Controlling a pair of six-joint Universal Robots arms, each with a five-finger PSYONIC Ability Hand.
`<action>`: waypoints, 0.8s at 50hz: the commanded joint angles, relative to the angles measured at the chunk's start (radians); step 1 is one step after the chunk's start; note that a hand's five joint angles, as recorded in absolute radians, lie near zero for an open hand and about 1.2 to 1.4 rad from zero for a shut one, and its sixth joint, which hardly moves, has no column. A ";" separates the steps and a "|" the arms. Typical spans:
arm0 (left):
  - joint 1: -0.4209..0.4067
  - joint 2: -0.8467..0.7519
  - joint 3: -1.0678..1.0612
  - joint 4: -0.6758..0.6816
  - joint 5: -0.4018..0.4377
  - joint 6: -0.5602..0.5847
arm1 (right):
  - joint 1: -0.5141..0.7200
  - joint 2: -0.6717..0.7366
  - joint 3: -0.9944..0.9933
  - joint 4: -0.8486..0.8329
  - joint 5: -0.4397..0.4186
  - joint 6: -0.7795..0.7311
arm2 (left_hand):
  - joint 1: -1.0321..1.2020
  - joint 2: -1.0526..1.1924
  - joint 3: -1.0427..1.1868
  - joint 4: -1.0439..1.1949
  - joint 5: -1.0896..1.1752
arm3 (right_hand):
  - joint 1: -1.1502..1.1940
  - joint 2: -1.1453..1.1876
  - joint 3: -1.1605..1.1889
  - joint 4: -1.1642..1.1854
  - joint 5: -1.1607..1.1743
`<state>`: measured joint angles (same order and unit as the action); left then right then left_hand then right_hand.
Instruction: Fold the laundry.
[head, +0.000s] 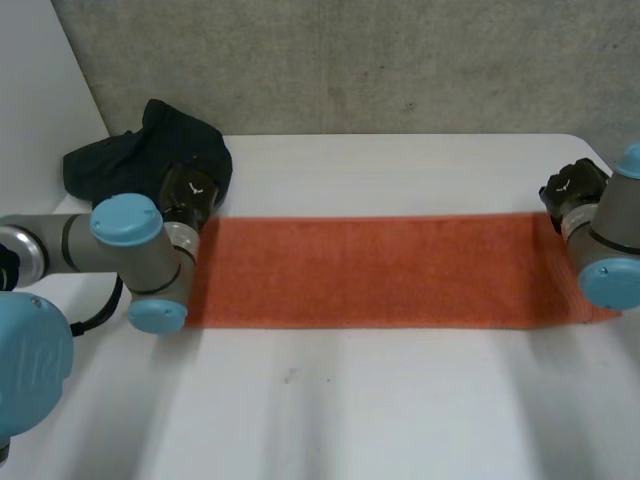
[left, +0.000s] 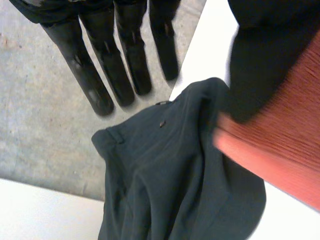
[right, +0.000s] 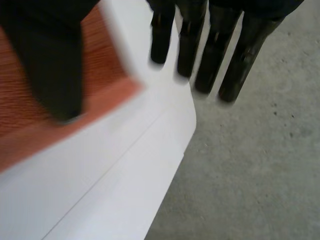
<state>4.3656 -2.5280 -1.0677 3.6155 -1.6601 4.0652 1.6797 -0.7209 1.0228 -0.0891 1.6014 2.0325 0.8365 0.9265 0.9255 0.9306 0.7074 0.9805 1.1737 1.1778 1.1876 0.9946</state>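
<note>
The orange towel (head: 370, 270) stretches in a long strip across the white desk (head: 400, 400), its far edge held up between the hands, with a dark garment (head: 140, 150) heaped at the desk's far left. The left hand (head: 190, 192) is at the towel's far left corner and the right hand (head: 572, 185) at its far right corner. Both hold it up, with fingers (left: 127, 65) straight out past the cloth and thumbs seemingly pressed against it.
</note>
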 joint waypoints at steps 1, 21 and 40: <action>-0.029 0.050 -0.129 0.208 0.066 0.006 | 0.035 -0.023 -0.034 0.000 0.115 0.093 | -0.662 -0.752 -0.751 -0.756 -0.707 | -0.806 -0.999 -1.003 -1.013 -0.995; -0.032 0.598 -0.679 0.019 0.057 -0.475 | -0.212 -0.503 0.582 0.203 -0.310 0.384 | -0.661 -0.751 -0.750 -0.755 -0.707 | -0.740 -0.933 -0.938 -0.947 -0.929; -0.027 0.591 -0.706 -0.074 0.057 -0.575 | -0.307 -0.362 0.694 -0.112 -0.428 0.373 | -0.649 -0.739 -0.738 -0.743 -0.695 | -0.177 -0.370 -0.374 -0.384 -0.365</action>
<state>4.3389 -1.9236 -1.7745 3.5347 -1.6024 3.4812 1.3743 -1.1554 1.7406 -0.1560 1.1787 2.4075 0.1974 0.2034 0.2105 0.2024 0.0455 0.4538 0.5290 0.5320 0.5277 0.3328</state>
